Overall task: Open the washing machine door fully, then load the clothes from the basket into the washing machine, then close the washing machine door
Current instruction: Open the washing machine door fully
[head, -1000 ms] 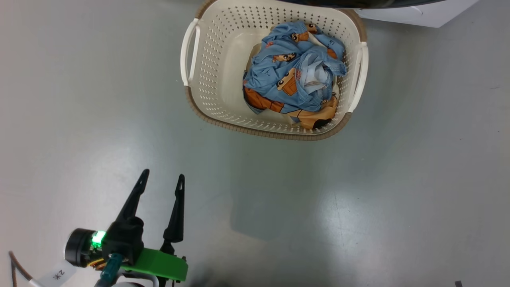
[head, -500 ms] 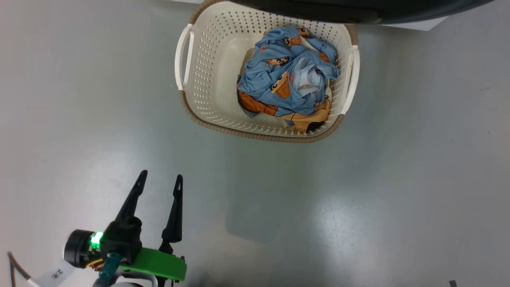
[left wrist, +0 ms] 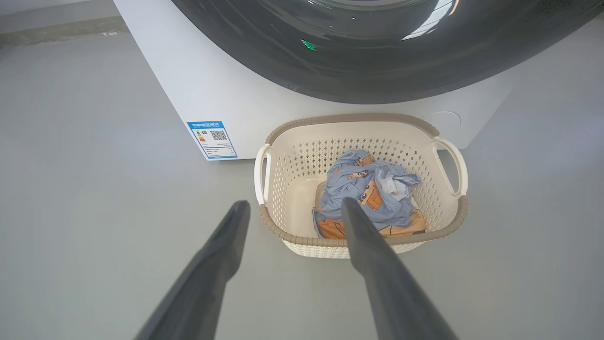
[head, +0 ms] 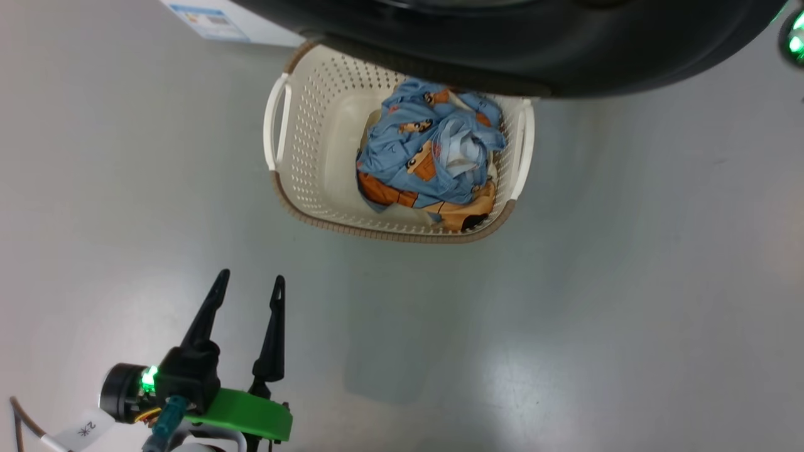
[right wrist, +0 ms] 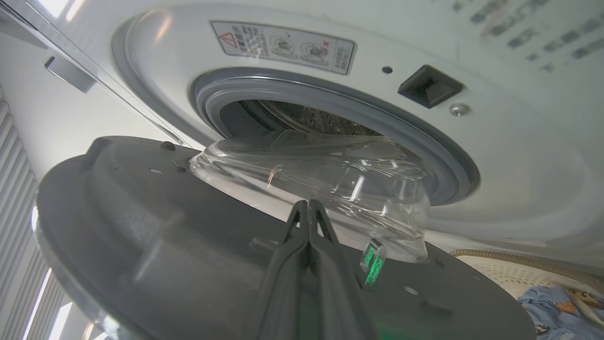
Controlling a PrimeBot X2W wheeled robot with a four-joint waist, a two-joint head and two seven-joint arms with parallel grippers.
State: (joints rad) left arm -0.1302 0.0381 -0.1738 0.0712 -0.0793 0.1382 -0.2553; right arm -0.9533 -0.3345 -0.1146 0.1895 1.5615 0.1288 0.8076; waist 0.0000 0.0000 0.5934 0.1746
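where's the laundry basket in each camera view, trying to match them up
Head view: the basket is upper centre, its far edge hidden under the washing machine door.
Left wrist view: the basket is centre right, on the floor in front of the washing machine.
Right wrist view: a piece of the basket shows in the lower right corner.
Shared landmark: the clothes, a blue bundle in the basket.

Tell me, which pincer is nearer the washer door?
Right. The right pincer is shut, close beside the door; the left pincer hangs open over the floor, far off.
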